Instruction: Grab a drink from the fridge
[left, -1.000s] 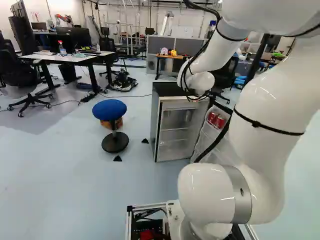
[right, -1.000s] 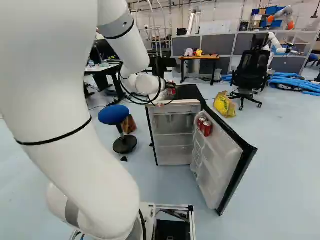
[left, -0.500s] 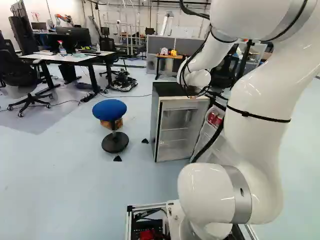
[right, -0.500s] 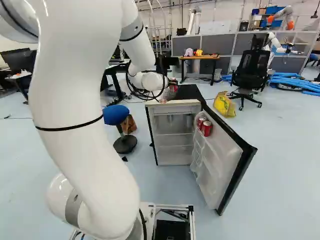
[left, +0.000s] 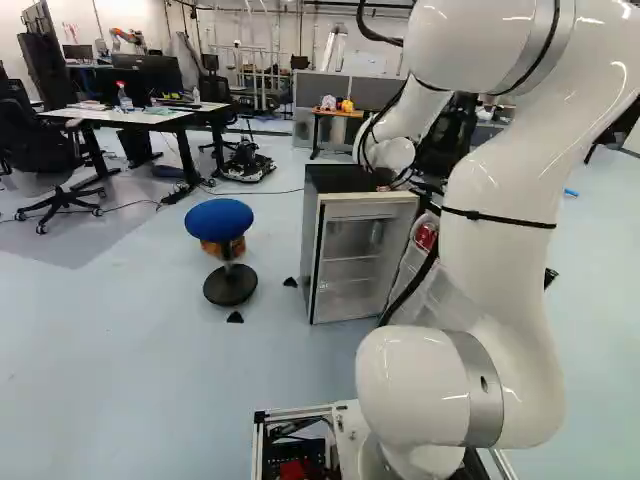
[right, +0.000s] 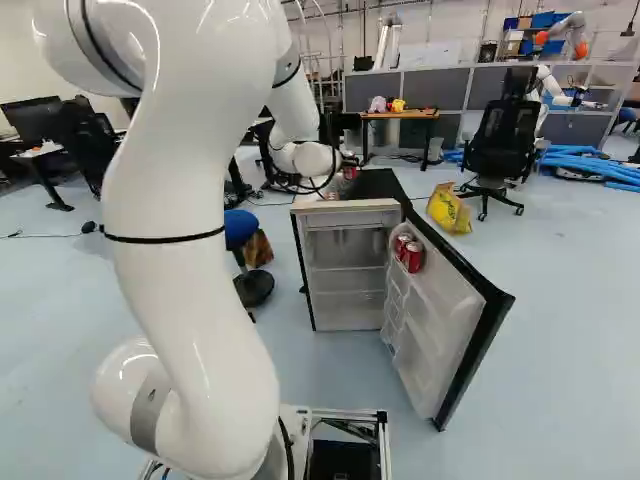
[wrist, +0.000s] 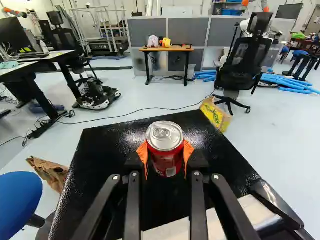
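Though partly open, the tool (right: 349, 169) with both orange pads (wrist: 143, 153) against a red can (wrist: 165, 145).

no words, brands, numbers or signs can be read. the upright red can (wrist: 161, 161) in the wrist view bears a small pale patch low on its side, its print too small to make out. the two red cans (right: 413, 258) in the fridge door (right: 445, 310) carry pale marks, likewise unreadable. the yellow bag (wrist: 215, 115) on the floor shows darker printing, too small to make out.
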